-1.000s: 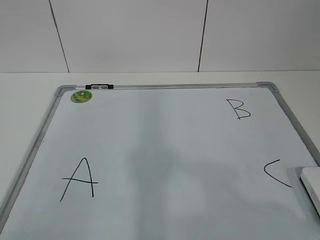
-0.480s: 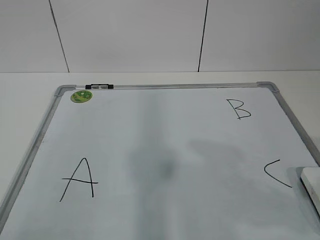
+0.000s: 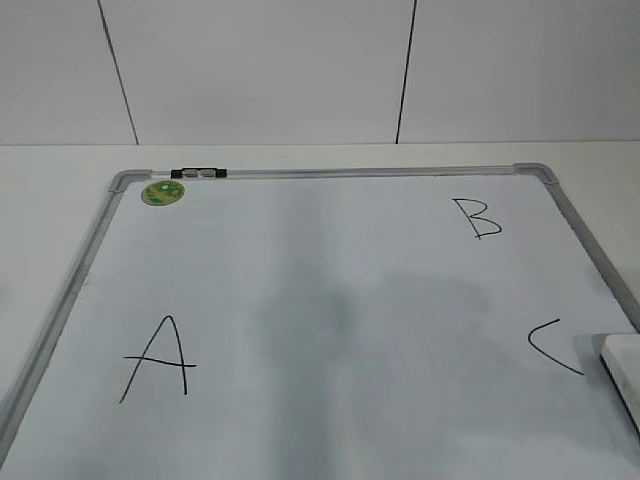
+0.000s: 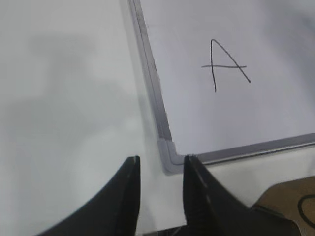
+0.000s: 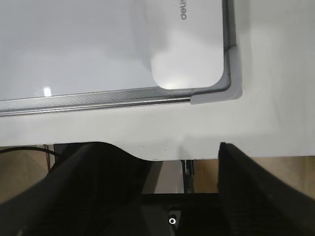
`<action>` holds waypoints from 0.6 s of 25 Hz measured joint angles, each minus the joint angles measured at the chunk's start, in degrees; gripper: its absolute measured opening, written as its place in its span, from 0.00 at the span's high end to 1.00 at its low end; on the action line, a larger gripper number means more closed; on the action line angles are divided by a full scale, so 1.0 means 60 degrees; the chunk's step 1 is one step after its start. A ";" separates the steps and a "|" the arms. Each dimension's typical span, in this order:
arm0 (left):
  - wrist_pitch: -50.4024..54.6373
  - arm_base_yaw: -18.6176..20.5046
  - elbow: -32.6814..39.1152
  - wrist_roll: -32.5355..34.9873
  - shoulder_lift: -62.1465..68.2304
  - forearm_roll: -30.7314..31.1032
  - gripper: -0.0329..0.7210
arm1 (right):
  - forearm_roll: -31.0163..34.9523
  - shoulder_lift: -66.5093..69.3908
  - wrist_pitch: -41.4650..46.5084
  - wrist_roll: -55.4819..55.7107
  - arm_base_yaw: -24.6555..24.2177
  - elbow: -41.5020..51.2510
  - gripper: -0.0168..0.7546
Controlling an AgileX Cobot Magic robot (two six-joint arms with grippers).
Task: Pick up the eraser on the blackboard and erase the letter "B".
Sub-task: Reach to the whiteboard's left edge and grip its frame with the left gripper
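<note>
The blackboard [image 3: 90,250] is a white board in a silver-grey frame, lying flat. The letter "B" [image 3: 477,218] is at its far right. The eraser [image 3: 622,375], a white glossy block, lies at the board's near right edge, right of a "C" [image 3: 553,348]. No gripper shows in the exterior view. In the right wrist view the eraser [image 5: 184,39] lies in the board's corner [image 5: 234,73]; my right gripper [image 5: 170,152] is open and empty, short of it over the table edge. My left gripper [image 4: 161,162] is open and empty at the board's near left corner [image 4: 170,155].
An "A" [image 3: 155,360] is drawn at the near left, also seen in the left wrist view [image 4: 224,66]. A round green sticker [image 3: 162,192] and a black clip [image 3: 198,173] sit at the far left corner. White table [image 3: 50,170] surrounds the board; a wall stands behind.
Nothing on the board has moved. A faint shadow over the board's middle has shifted and spread to the right.
</note>
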 joint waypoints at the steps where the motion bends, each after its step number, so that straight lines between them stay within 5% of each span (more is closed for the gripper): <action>1: 0.0071 0.0000 -0.0208 0.0000 0.0357 0.0000 0.65 | -0.0018 0.0116 0.0000 -0.0050 0.0000 -0.0079 0.22; 15: 0.0126 0.0000 -0.2661 -0.0293 0.6781 0.0035 0.66 | -0.0458 0.2792 -0.0104 -0.0744 0.0000 -0.1395 0.20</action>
